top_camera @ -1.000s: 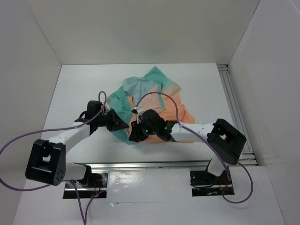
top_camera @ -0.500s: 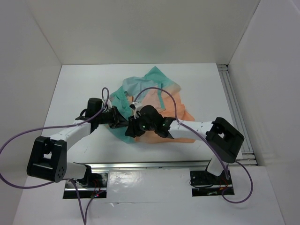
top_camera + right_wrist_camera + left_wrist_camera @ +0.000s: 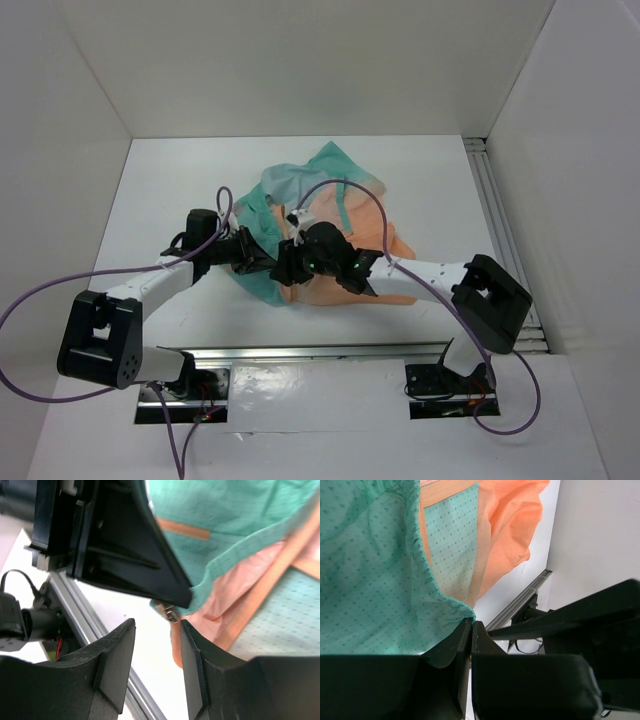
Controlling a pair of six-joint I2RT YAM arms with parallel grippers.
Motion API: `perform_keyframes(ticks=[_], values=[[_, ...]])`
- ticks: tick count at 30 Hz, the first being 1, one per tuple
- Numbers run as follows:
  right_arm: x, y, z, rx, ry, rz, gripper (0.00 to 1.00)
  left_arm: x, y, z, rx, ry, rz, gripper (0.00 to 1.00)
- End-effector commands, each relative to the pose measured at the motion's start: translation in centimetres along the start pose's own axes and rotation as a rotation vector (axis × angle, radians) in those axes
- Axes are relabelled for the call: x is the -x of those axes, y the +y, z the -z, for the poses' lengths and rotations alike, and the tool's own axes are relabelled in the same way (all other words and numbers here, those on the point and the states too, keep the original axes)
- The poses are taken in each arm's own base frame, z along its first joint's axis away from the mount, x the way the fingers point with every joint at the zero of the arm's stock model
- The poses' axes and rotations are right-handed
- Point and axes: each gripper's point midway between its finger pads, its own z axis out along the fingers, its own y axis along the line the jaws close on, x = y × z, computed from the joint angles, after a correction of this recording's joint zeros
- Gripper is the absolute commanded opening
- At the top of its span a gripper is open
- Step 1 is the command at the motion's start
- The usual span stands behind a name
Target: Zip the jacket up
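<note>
Both arms reach inward over the jacket (image 3: 345,190). Left gripper (image 3: 471,626) pinched tight on teal hem. Right gripper (image 3: 156,627) parted, holding nothing, just beside zipper pull (image 3: 171,614).

In the top view the right arm (image 3: 430,272) lies across the middle of the jacket (image 3: 350,205), and the near edge shows below it. The fingertips of the left gripper (image 3: 268,262) and the right gripper (image 3: 287,268) vanish under their own black bodies where the 2 meet. Whether the front edges are joined is too small to tell from there. In the left wrist view the jacket runs off the top and left edges, and a black machine part (image 3: 600,620) at the right is cut by the frame. In the right wrist view a small metallic piece (image 3: 171,614) at the hem is the zipper pull.
</note>
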Motion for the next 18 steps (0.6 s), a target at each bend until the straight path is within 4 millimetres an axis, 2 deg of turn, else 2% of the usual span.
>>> perform_keyframes(ticks=[1,6,14,18], values=[[2.1,-0.4,0.6,-0.03,-0.082,0.0,0.49,0.9,-1.9,0.5,-0.052,-0.017,-0.077,0.0],[1.7,-0.5,0.1,-0.026,-0.064,-0.001,0.49,1.2,-2.2,0.6,-0.057,-0.022,-0.083,0.0],[1.0,0.8,-1.0,0.057,-0.016,0.01,0.46,1.4,-2.5,0.6,-0.061,-0.027,-0.089,0.0],[1.3,0.9,-1.3,0.063,-0.025,0.021,0.46,1.3,-2.6,0.7,-0.068,-0.021,-0.09,0.0]])
